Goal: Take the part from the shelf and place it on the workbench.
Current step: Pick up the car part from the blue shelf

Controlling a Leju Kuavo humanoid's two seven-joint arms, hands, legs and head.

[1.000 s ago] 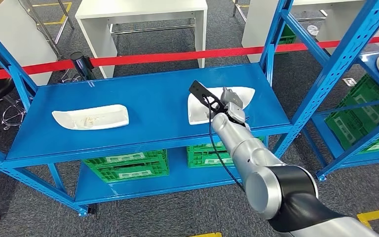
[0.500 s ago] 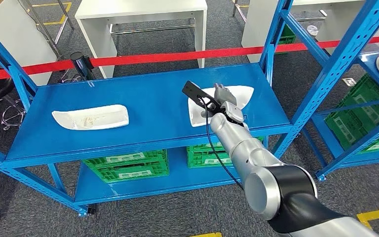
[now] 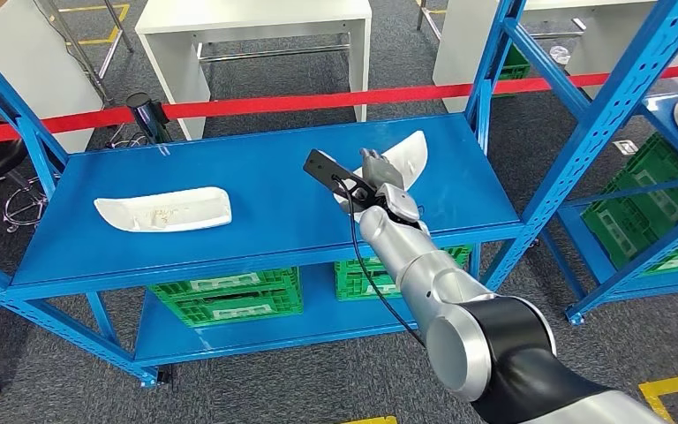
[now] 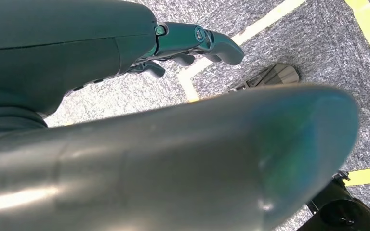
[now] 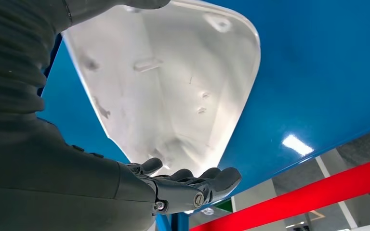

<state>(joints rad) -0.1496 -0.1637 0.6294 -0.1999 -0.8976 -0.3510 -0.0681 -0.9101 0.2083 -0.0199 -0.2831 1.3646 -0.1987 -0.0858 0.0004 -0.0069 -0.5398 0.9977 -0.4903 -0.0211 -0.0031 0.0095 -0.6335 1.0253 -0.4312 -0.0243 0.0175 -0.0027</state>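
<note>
The right hand grips the near edge of a white moulded part, which rests on the blue shelf, being turned there. The right wrist view shows fingers in front of the narrow end of the shallow, thin-walled shell. It looks light and fairly stiff but glossy, so it could slip or swing when held by 1 edge; a hold nearer its middle would steady it. A second white part lies flat further along the shelf. The left hand hangs over the floor holding nothing, fingers loosely curled.
</note>
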